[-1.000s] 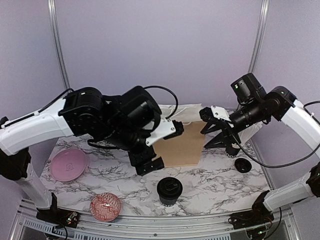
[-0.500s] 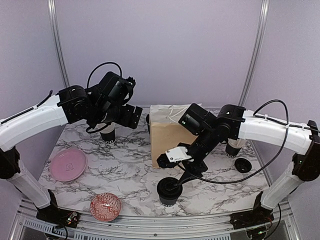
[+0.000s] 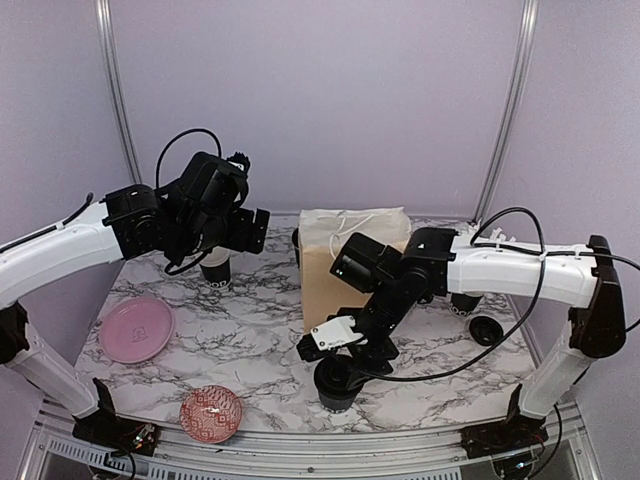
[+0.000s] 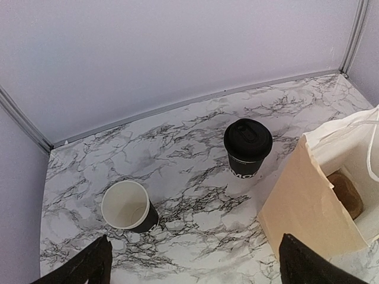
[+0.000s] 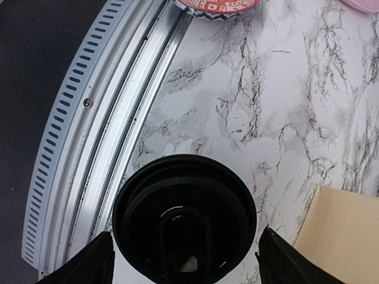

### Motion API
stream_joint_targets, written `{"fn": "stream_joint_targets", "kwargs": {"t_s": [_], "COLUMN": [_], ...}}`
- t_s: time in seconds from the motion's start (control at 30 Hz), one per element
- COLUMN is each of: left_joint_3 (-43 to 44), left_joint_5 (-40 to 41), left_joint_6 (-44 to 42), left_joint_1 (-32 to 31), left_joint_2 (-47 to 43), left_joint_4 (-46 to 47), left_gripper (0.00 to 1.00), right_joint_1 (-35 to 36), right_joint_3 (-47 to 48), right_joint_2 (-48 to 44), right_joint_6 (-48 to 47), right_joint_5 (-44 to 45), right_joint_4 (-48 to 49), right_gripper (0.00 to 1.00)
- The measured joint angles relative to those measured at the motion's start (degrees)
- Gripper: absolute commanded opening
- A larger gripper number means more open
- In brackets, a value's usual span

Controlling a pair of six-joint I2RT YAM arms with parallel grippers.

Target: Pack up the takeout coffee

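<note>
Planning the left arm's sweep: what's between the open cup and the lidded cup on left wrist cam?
Nothing. Left wrist view shows only bare marble between the open cup and the lidded cup; they stand apart.

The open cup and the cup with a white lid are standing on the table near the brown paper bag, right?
No, the lid is black, not white; the left wrist view shows it. The open cup and the lidded cup do stand on the table near the brown paper bag.
</note>
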State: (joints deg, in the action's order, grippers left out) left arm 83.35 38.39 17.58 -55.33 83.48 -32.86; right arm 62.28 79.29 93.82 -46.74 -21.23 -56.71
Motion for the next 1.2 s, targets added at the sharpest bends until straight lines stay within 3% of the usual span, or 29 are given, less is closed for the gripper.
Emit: {"fn": "stream_joint_targets", "kwargs": {"t_s": [0.47,1.2], "left_joint_3": [-1.4,-1.86], "left_joint_5": [-1.36,-4.13], "left_joint_6": [0.02,0.02], "left_joint_1": [0.59,0.59], "left_joint_2": [-0.57,-0.59], "left_joint_4": [0.52,0.55], "left_gripper": [0.99,0.99], "right_joint_1": [3.04,4.59], "right_joint_3": [0.76,2.36], "right_joint_2": [1.22,1.84], "right_joint_6": [-0.07,0.09], "right_joint_5": [5.55,9.51], "right_joint_4": [-0.74,-3.23], "right_gripper": [0.74,0.79]}}
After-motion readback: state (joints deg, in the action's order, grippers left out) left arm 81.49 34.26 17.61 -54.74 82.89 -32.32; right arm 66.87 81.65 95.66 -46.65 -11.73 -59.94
